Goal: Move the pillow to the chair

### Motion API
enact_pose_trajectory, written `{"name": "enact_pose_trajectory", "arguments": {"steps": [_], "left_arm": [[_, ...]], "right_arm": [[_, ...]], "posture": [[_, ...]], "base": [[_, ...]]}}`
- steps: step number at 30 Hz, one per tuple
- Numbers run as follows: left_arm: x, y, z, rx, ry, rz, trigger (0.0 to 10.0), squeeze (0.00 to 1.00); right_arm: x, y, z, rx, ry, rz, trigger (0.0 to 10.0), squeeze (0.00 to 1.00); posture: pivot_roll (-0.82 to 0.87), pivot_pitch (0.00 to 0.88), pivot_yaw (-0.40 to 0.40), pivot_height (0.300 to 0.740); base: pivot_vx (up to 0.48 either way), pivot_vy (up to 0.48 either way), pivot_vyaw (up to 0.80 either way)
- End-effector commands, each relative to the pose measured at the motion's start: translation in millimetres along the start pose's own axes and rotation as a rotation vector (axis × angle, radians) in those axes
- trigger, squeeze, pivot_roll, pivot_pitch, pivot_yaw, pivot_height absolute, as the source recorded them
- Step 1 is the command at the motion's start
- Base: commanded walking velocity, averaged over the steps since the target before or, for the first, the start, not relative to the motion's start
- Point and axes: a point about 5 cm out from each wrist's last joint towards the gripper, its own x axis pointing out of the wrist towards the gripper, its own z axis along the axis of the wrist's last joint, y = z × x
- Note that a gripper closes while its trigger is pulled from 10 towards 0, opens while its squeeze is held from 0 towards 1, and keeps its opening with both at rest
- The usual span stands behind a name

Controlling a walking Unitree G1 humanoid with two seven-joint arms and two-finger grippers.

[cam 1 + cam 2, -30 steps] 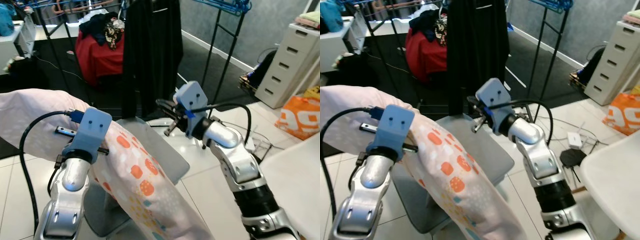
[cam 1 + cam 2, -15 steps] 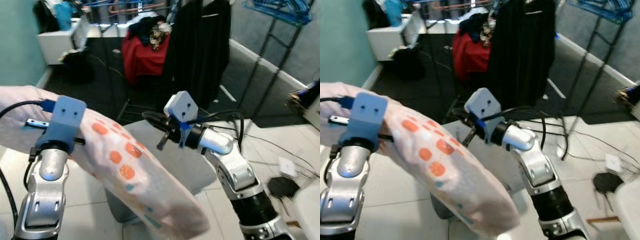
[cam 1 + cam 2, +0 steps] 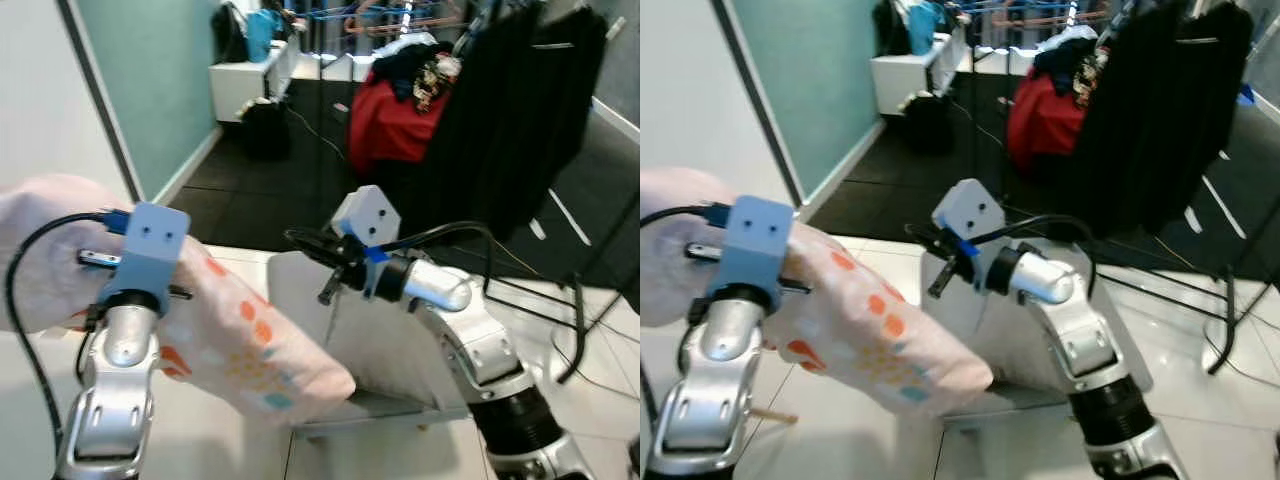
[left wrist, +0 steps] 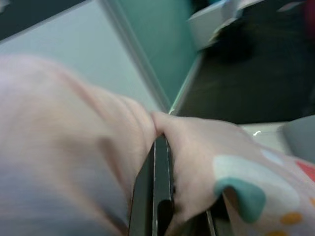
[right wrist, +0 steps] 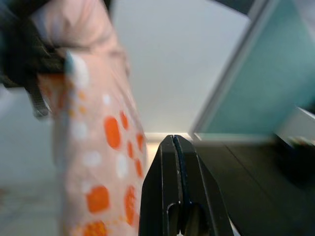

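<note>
The pillow [image 3: 245,340] is pink with orange and teal spots. My left gripper [image 4: 160,147] is shut on a fold of its fabric, holding it up at the left. Its loose end droops over the left edge of the grey chair seat [image 3: 395,355]; I cannot tell whether it rests there. My right gripper [image 3: 300,240] hovers above the seat's back left corner, just right of the pillow, shut with nothing in it. In the right wrist view the closed fingers [image 5: 165,187] point past the spotted pillow [image 5: 98,162].
Behind the chair a black garment [image 3: 520,110] hangs on a rack, with a red cloth heap [image 3: 395,120] beside it. A teal wall [image 3: 150,80] and a white cabinet [image 3: 245,75] stand at the back left. Cables [image 3: 585,310] lie on the white floor at the right.
The whole view has swung left, so the camera turned. The pillow stays in my left gripper, its loose end now higher in view at the chair's left edge. My right gripper stays shut.
</note>
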Motion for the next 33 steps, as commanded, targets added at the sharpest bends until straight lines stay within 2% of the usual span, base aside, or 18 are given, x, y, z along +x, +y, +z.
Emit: {"name": "enact_pose_trajectory", "arguments": {"steps": [1, 10, 33], "left_arm": [[0.2, -1.3, 14.3, -0.019, -0.07, -0.006, 10.0, 0.0], [-0.5, -7.4, 19.9, -0.057, -0.093, -0.066, 10.0, 0.0], [-0.1, -17.2, 25.9, -0.082, -0.109, -0.121, 10.0, 0.0]], "right_arm": [[-1.6, -0.7, -0.2, 0.004, 0.004, 0.001, 10.0, 0.0], [-1.8, -5.5, -2.2, 0.005, 0.009, -0.047, 10.0, 0.0], [-2.6, -7.4, -0.7, 0.008, 0.001, -0.064, 10.0, 0.0]], "posture": [[-0.18, 0.03, -0.029, 0.699], [-0.17, 0.035, -0.025, 0.699], [-0.18, 0.039, -0.02, 0.699]], "base": [[0.0, 0.0, 0.8], [0.0, 0.0, 0.8], [0.0, 0.0, 0.8]]}}
